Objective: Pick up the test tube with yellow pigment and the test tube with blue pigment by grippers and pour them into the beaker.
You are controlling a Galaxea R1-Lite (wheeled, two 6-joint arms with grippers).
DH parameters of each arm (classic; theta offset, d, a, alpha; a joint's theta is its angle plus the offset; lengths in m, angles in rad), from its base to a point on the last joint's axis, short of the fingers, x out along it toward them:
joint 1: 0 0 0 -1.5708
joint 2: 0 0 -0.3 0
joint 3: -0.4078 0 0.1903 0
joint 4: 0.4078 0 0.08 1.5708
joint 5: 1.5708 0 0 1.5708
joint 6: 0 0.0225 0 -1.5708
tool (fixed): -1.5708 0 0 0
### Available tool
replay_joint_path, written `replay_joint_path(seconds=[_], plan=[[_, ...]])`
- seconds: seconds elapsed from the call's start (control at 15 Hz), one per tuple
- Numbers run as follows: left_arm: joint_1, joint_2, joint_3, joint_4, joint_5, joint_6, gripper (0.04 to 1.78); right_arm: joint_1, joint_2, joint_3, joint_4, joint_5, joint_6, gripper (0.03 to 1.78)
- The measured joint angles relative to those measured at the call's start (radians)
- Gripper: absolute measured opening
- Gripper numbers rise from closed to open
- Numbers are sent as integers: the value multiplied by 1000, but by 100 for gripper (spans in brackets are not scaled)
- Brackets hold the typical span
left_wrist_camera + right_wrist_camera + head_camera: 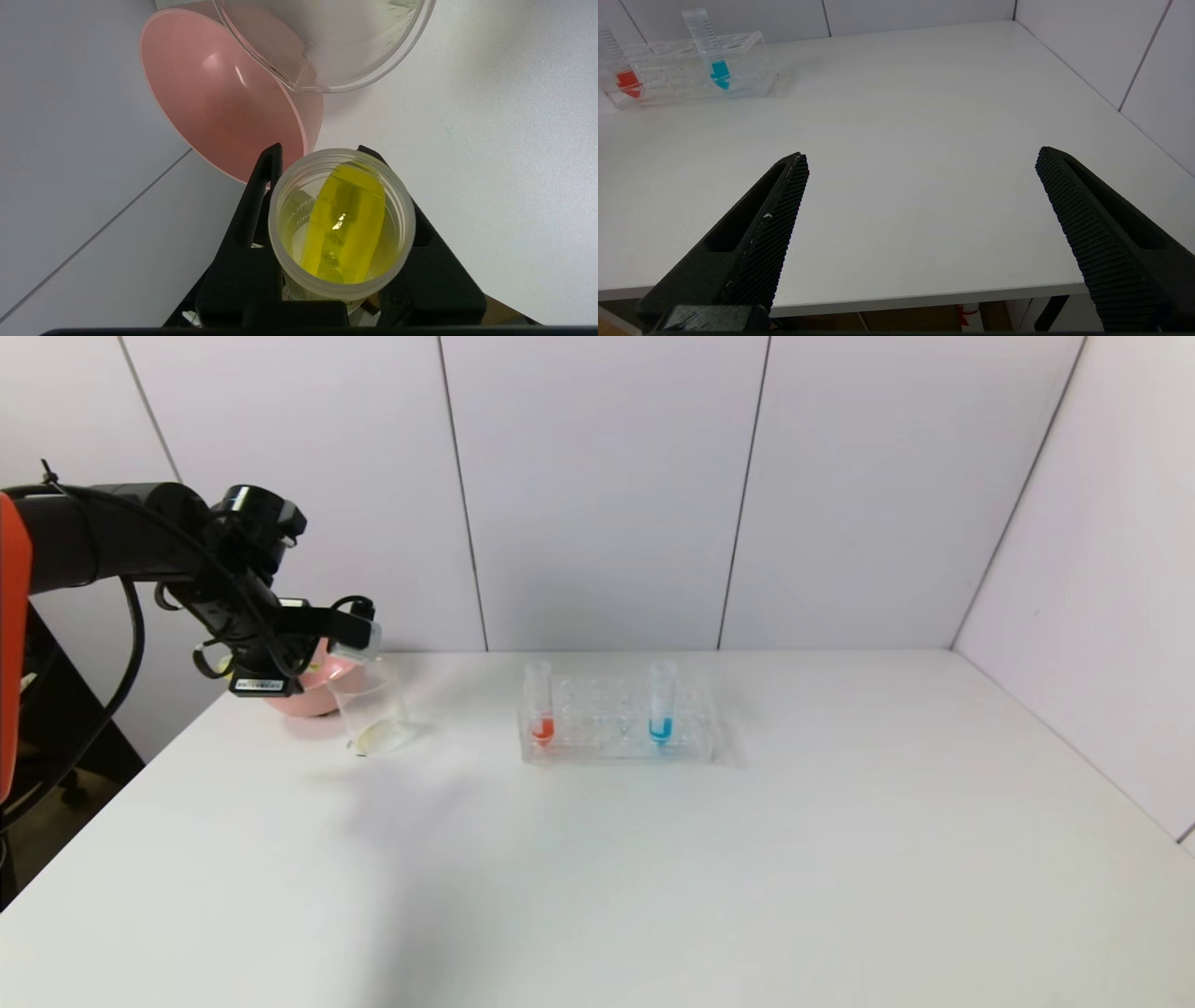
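My left gripper (359,627) is shut on the test tube with yellow pigment (343,224), tilted over the rim of the beaker (372,709) at the table's back left. In the left wrist view I look into the tube's open mouth, where yellow liquid lies along its wall between my black fingers (266,186). The beaker (327,42) is just beyond it, with a faint yellow film at its bottom. The test tube with blue pigment (661,705) stands upright in the clear rack (618,737). My right gripper (922,158) is open and empty above the table's near edge.
A pink bowl (303,695) sits right behind the beaker, touching or nearly touching it, and shows again as the bowl (219,107) in the left wrist view. A red-tipped tube (541,709) stands at the rack's left end. White walls close the table at the back and right.
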Motion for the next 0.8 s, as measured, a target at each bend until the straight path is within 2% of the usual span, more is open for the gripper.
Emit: replay_joint_path(seconds=[0.8], plan=[[-20, 39, -17, -20, 62, -5, 55, 0, 0, 0, 0, 0, 0, 177]])
